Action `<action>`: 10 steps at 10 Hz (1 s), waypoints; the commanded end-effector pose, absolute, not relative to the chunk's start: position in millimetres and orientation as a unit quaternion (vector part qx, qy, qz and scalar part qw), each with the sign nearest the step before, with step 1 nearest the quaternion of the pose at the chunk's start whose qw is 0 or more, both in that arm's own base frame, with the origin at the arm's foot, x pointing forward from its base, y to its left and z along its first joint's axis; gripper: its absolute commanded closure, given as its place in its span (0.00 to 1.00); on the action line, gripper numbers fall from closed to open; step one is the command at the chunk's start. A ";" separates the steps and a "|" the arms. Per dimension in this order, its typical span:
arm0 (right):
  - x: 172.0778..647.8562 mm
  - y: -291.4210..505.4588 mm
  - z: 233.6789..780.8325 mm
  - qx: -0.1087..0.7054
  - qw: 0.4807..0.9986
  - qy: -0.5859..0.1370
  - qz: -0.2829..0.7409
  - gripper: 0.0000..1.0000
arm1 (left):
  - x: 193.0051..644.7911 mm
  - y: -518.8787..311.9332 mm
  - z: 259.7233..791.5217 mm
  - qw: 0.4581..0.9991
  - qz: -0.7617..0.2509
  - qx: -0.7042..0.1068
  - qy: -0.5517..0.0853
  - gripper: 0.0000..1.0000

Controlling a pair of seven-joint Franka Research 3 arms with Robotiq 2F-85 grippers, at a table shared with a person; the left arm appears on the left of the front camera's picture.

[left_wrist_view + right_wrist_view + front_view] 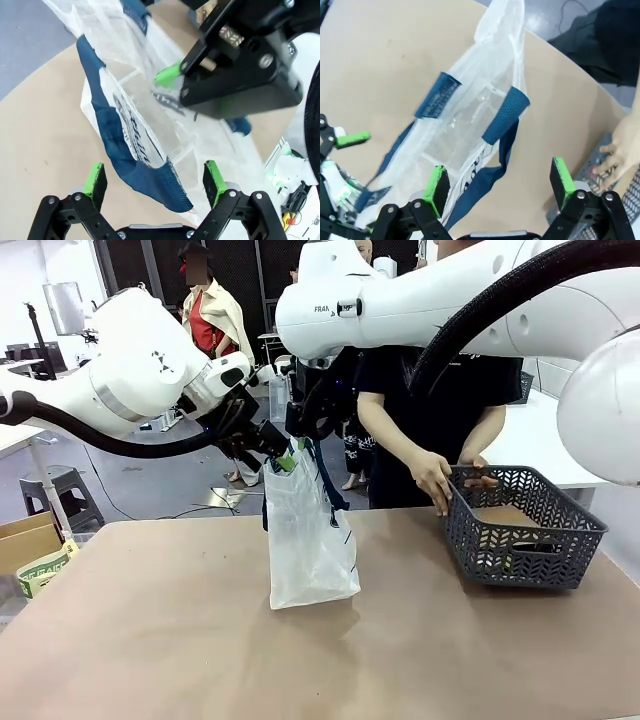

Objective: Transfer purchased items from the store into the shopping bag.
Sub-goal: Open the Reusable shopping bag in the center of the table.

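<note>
Currently the left gripper [155,175] and right gripper [499,177] are straddling, released, the translucent whitish navy-handled plastic shopping bag [310,540]; ungrasped, its mouth may be slumping shut.

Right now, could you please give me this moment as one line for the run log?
bag: upright on table | left gripper: open at bag top | right gripper: open at bag top | person's hand: on basket rim

One shopping bag [310,545], one basket [520,552], two pincers [154,177] [499,179], one person [430,390]
</note>
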State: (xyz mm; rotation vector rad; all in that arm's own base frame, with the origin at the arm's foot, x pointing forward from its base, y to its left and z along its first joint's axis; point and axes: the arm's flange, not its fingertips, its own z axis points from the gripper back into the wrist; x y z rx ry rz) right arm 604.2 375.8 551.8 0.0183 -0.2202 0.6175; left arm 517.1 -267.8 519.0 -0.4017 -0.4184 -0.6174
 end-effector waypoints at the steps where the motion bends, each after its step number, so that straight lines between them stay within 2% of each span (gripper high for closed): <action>1: 605.3 365.4 546.2 -0.005 0.955 -0.085 0.284 0.00 | 520.5 -259.7 509.5 0.918 -0.302 -0.180 -0.184 0.00; 3: 602.8 359.7 540.0 -0.010 0.952 -0.079 0.296 0.00 | 520.8 -253.1 504.3 0.923 -0.287 -0.180 -0.182 0.00; 4: 601.3 358.4 534.5 -0.012 0.945 -0.088 0.315 0.00 | 520.1 -251.4 502.4 0.920 -0.288 -0.184 -0.193 0.06; 5: 598.5 354.0 526.6 -0.012 0.920 -0.117 0.374 0.08 | 519.5 -251.8 501.4 0.917 -0.295 -0.173 -0.207 0.24; 9: 591.9 349.8 516.8 0.007 0.924 -0.106 0.368 0.88 | 518.1 -252.1 502.1 0.916 -0.296 -0.169 -0.213 1.00; 10: 587.9 344.9 517.5 0.010 0.926 -0.104 0.364 1.00 | 517.9 -250.2 502.4 0.917 -0.294 -0.166 -0.212 1.00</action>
